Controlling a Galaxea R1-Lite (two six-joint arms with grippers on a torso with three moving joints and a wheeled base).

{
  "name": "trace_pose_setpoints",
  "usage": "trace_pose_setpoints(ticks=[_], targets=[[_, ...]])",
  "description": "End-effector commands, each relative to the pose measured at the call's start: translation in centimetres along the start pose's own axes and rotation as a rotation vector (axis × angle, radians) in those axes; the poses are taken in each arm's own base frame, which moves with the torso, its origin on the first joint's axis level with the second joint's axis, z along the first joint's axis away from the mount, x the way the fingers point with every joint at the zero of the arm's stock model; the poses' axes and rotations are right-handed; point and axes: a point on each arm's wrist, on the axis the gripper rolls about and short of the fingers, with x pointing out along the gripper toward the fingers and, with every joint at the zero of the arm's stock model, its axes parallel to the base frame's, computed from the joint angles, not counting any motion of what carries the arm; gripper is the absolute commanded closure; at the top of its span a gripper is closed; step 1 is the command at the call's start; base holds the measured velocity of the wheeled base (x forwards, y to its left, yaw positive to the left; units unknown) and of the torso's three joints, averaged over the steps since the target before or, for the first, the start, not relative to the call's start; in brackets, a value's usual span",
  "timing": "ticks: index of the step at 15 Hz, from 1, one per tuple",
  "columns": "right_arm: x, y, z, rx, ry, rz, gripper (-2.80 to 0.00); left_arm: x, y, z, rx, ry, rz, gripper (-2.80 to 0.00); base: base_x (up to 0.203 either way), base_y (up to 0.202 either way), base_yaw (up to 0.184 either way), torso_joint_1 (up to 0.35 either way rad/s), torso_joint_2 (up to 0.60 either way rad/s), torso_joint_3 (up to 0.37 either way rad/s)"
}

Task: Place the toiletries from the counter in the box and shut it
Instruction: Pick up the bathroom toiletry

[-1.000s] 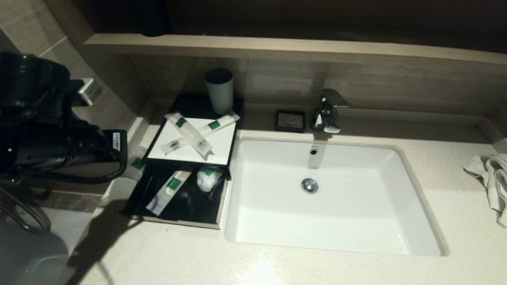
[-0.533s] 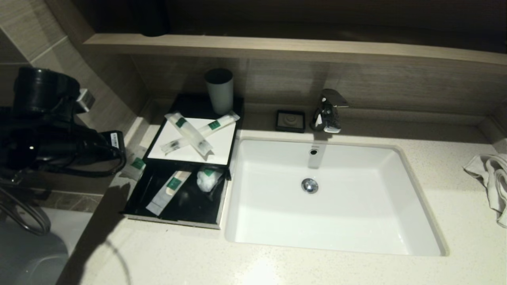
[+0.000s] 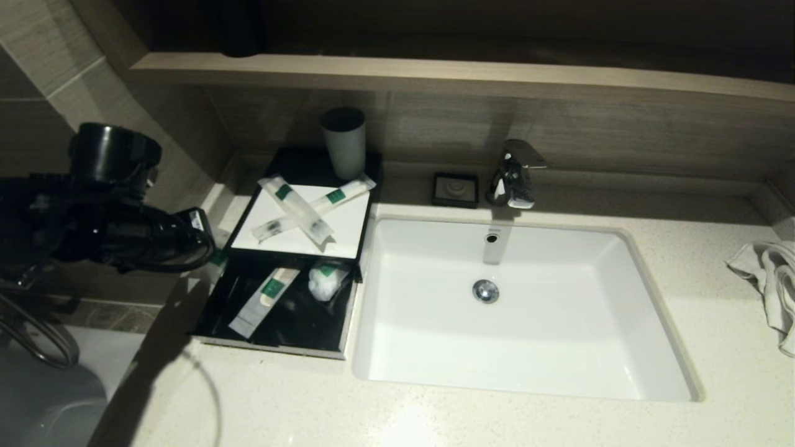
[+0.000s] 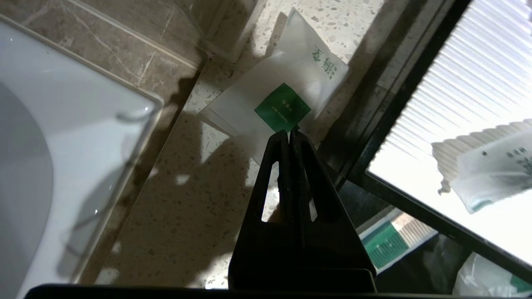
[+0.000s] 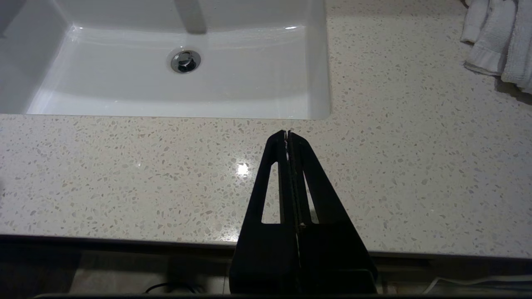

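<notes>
A black box stands left of the sink, its drawer pulled open. The drawer holds a green-labelled packet and a white bundle. Two packets lie crossed on the box's white top. White sachets with a green label lie on the counter between the box and the wall, partly hidden in the head view. My left gripper is shut and empty, its tips just over the green label. My right gripper is shut and empty over the counter's front edge, out of the head view.
The white sink fills the middle, with a faucet and a black soap dish behind it. A grey cup stands on the box's back. A towel lies far right. The tiled wall is close on the left.
My left arm has moved to the right and down toward the sachets beside the box. Nothing else has moved.
</notes>
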Motion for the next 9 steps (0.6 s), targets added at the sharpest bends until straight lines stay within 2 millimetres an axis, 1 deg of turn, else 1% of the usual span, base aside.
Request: trace_pose_setpoints(ticks=[1, 4, 9], targets=[[0.00, 0.00, 0.01, 0.000, -0.001, -0.001, 0.00, 1.33, 0.16, -0.22, -0.021, 0.022, 0.023, 0.00, 0.000, 0.000, 0.000, 0.000, 0.00, 0.000], [0.00, 0.00, 0.00, 0.000, 0.000, 0.000, 0.00, 2.12, 0.50, -0.07, -0.052, 0.014, 0.070, 0.00, 0.000, 0.000, 0.000, 0.000, 0.00, 0.000], [0.00, 0.00, 0.00, 0.000, 0.000, 0.000, 0.00, 2.25, 0.46, -0.03, -0.099, 0.011, 0.072, 0.00, 0.000, 0.000, 0.000, 0.000, 0.00, 0.000]])
